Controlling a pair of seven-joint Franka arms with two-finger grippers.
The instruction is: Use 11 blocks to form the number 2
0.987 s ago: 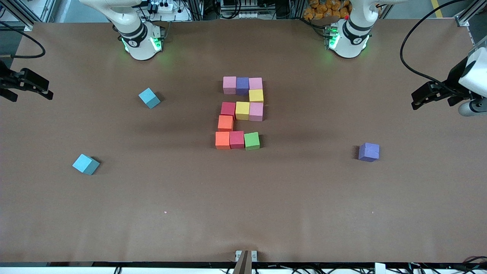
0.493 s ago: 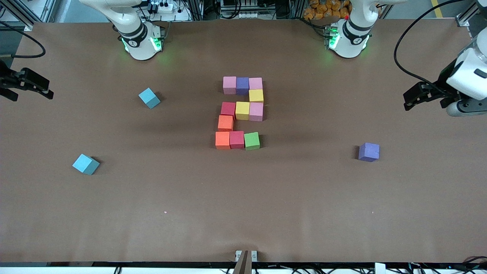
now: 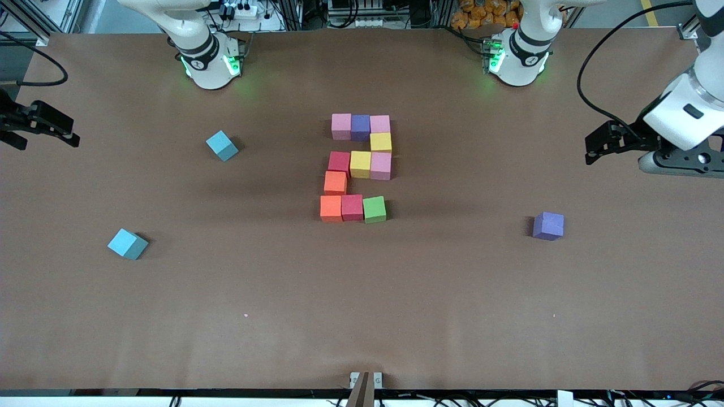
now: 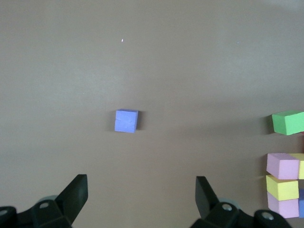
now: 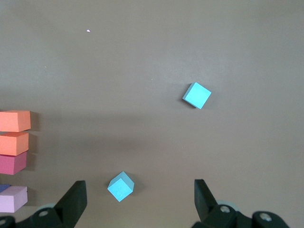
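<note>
From my remote station, I saw both arms held up and drawn well out toward the two ends of the table. The left gripper [image 3: 591, 148] hung above the left arm's end, its white wrist angled downward and its black fingers [image 4: 76, 194] spread wide with nothing between them. The right gripper [image 3: 65, 135] hovered at the right arm's end, only partly in view from the front, pointing straight down; its fingers [image 5: 73, 202] were likewise spread wide and empty.
</note>
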